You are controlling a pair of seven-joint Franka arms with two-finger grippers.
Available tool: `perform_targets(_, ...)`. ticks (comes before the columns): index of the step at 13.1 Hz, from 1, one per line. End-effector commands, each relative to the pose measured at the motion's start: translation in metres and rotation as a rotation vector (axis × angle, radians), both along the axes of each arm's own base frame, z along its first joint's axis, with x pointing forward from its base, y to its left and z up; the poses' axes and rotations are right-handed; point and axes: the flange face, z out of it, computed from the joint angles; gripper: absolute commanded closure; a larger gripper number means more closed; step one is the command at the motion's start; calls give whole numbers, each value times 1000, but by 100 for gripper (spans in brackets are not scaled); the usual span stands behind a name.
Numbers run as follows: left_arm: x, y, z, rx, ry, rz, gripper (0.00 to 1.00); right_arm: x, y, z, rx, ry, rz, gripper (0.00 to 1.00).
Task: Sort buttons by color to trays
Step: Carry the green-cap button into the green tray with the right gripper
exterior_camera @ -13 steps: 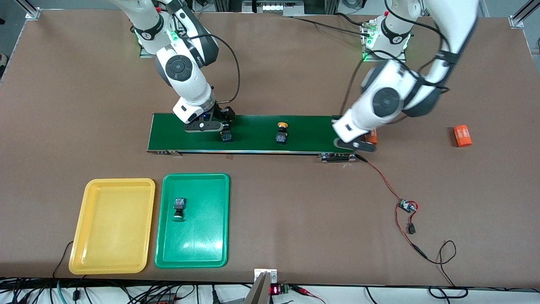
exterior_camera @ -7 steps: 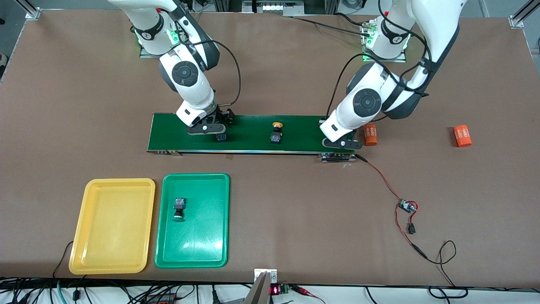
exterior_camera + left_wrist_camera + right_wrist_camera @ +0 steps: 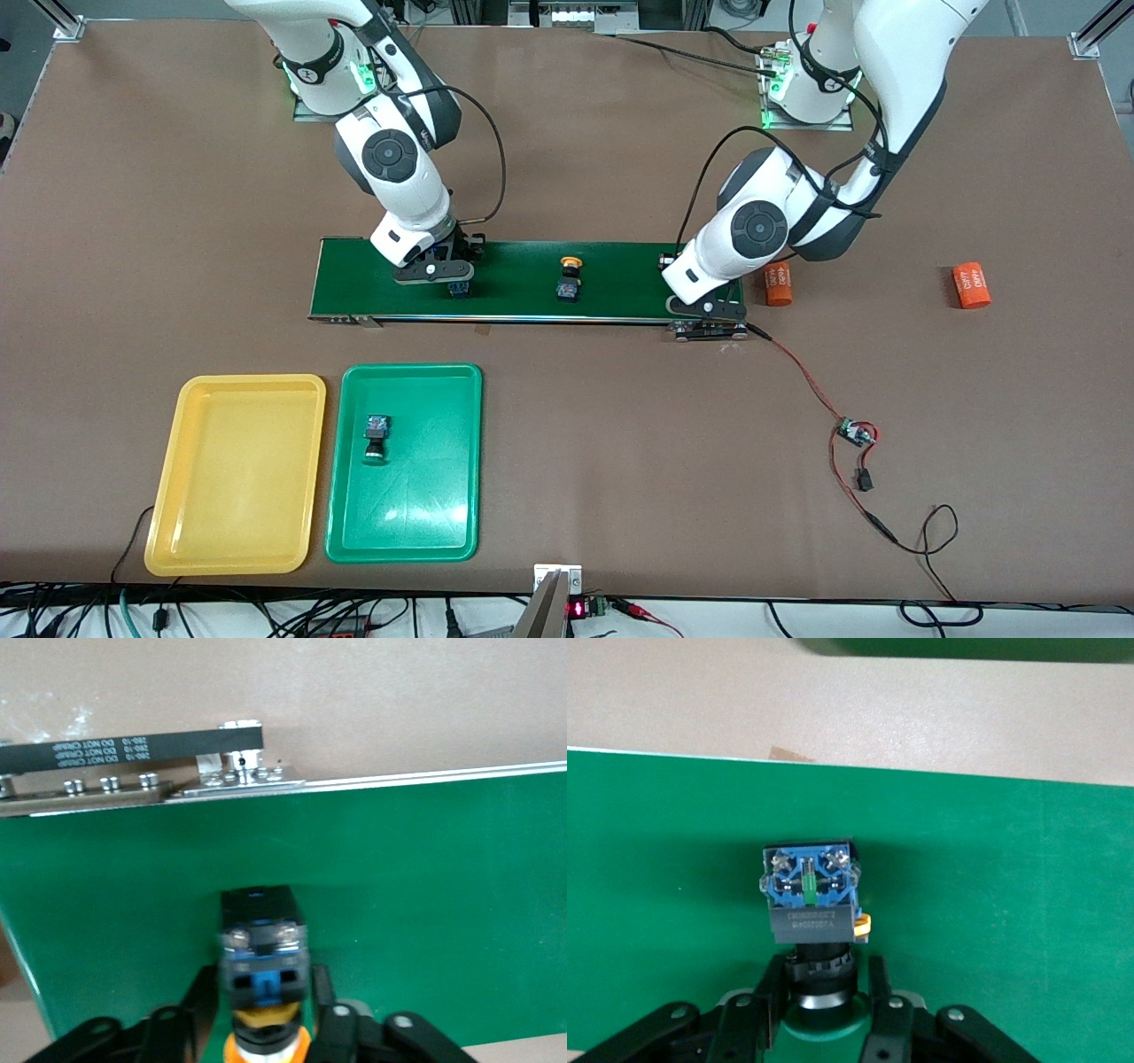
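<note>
On the dark green conveyor belt (image 3: 514, 283), my right gripper (image 3: 824, 964) is shut on the neck of a green-capped button (image 3: 811, 890) that lies on its side; its black body (image 3: 458, 288) shows beside the fingers. My left gripper (image 3: 263, 979) is low over the belt's end toward the left arm. It is open and straddles a yellow-orange-capped button (image 3: 263, 948) with a small gap on each side. Another yellow-capped button (image 3: 568, 278) stands mid-belt. One button (image 3: 376, 437) lies in the green tray (image 3: 443, 496). The yellow tray (image 3: 235, 532) holds nothing.
Two orange cylinders (image 3: 778, 283) (image 3: 971, 285) lie on the table past the belt's end toward the left arm. A red-and-black wire with a small circuit board (image 3: 855, 432) runs from the belt's pulley (image 3: 704, 330) toward the front edge. Both trays sit nearer the camera than the belt.
The belt carried the mid-belt button and the green button toward the right arm's end. My right gripper followed and closed on the green one. My left arm swung onto the belt's end and its fingers opened.
</note>
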Motion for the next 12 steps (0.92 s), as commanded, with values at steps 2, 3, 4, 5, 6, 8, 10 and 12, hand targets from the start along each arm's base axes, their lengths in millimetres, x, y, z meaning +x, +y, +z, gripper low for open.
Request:
perform_targets(2, 21, 8, 66, -11, -110, 24, 0, 34, -11, 34, 24, -78, -39, 96)
perform_targets(3, 31, 31, 81, 9, -130, 61, 0, 54, -16, 51, 40, -112, -55, 96)
perform_targets(4, 36, 52, 88, 34, -115, 71, 0, 81, -28, 72, 53, -147, -67, 95)
perform_targets(5, 42, 74, 89, 45, -102, 51, 0, 100, -38, 83, 44, -146, -60, 95)
perform_targets(6, 46, 95, 86, 42, -85, 3, 0, 119, -45, 92, 38, -140, -39, 95)
perform_targets(8, 51, 142, 70, 37, -49, -7, 0, 156, -59, 97, 41, -131, -43, 95)
perform_targets(10, 41, 160, 49, 45, -7, 0, 0, 190, -63, 76, 61, -128, -51, 94)
perform_targets(12, 32, 169, 32, 49, 24, 10, 0, 211, -59, 47, 72, -118, -64, 94)
